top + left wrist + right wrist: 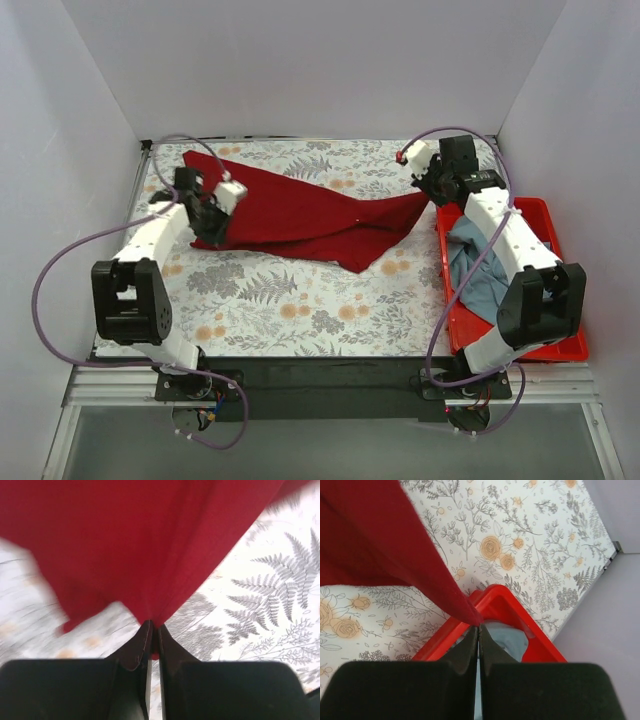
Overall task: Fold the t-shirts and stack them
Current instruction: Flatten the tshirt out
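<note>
The dark red t-shirt (pixel 300 215) is stretched across the back of the table between both grippers. My left gripper (pixel 205 205) is shut on its left edge; the left wrist view shows the cloth (pixel 150 545) pinched at my gripper (pixel 153 626). My right gripper (pixel 428 190) is shut on the shirt's right tip (pixel 420 565), held above the bin's corner, with the jaws (pixel 479 627) pressed together. The grey-blue t-shirt (pixel 478 265) lies crumpled in the red bin and shows in the right wrist view (pixel 510 640).
The bright red plastic bin (pixel 545 225) stands at the right edge of the table, under my right arm; its corner shows in the right wrist view (pixel 495 597). The floral table cover (pixel 300 300) spreads in front of the shirt. White walls enclose the table.
</note>
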Tool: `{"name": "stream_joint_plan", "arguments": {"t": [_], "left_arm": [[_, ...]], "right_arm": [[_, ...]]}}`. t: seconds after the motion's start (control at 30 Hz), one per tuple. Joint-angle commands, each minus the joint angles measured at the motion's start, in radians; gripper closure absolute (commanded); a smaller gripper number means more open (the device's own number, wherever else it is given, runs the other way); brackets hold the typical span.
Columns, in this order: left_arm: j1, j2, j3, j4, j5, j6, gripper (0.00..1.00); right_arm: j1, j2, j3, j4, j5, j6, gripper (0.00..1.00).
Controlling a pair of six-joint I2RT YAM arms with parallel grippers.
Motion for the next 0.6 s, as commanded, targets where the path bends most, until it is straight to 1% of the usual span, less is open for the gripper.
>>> {"name": "stream_joint_plan", "arguments": {"t": [0.0,0.03,0.1,0.17,0.2,0.23,0.27,0.3,0.33,0.37,0.4,0.5,0.57], "left_arm": [[0.187,-0.169,0.269,-0.103,0.146,-0.094,1.0],[0.223,-0.206,0.303,-0.118,0.146,-0.105,1.0],[0.247,-0.256,0.366,-0.12,0.14,-0.129,1.0],[0.259,-0.356,0.368,-0.082,0.113,-0.157,1.0],[0.262,-0.391,0.359,-0.062,0.079,-0.184,1.0],[0.267,-0.428,0.351,-0.007,0.05,-0.198,1.0],[0.27,-0.504,0.344,0.027,0.015,-0.219,1.0],[0.273,-0.537,0.336,0.059,-0.054,-0.236,1.0],[0.274,-0.571,0.327,0.117,-0.087,-0.261,1.0],[0.274,-0.617,0.325,0.142,-0.113,-0.267,1.0],[0.273,-0.637,0.325,0.161,-0.152,-0.272,1.0],[0.273,-0.656,0.366,0.225,-0.2,-0.304,1.0],[0.274,-0.639,0.432,0.256,-0.22,-0.319,1.0]], "right_arm": [[0.002,-0.097,0.114,-0.041,-0.011,0.025,0.99],[0.001,-0.117,0.156,-0.05,-0.043,0.035,0.99],[0.002,-0.143,0.191,-0.067,-0.056,0.062,0.99],[0.002,-0.198,0.225,-0.076,-0.071,0.075,0.99],[0.001,-0.22,0.233,-0.079,-0.073,0.088,0.99],[0.001,-0.264,0.239,-0.079,-0.07,0.095,0.99],[0.001,-0.287,0.253,-0.079,-0.065,0.099,0.99],[0.001,-0.312,0.259,-0.078,-0.062,0.105,0.99],[0.001,-0.356,0.268,-0.075,-0.056,0.114,0.99],[0.001,-0.376,0.291,-0.073,-0.053,0.121,0.99],[0.001,-0.393,0.309,-0.072,-0.05,0.128,0.99],[0.002,-0.427,0.387,-0.049,-0.031,0.159,0.99],[0.001,-0.412,0.44,-0.036,-0.023,0.179,0.99]]}}
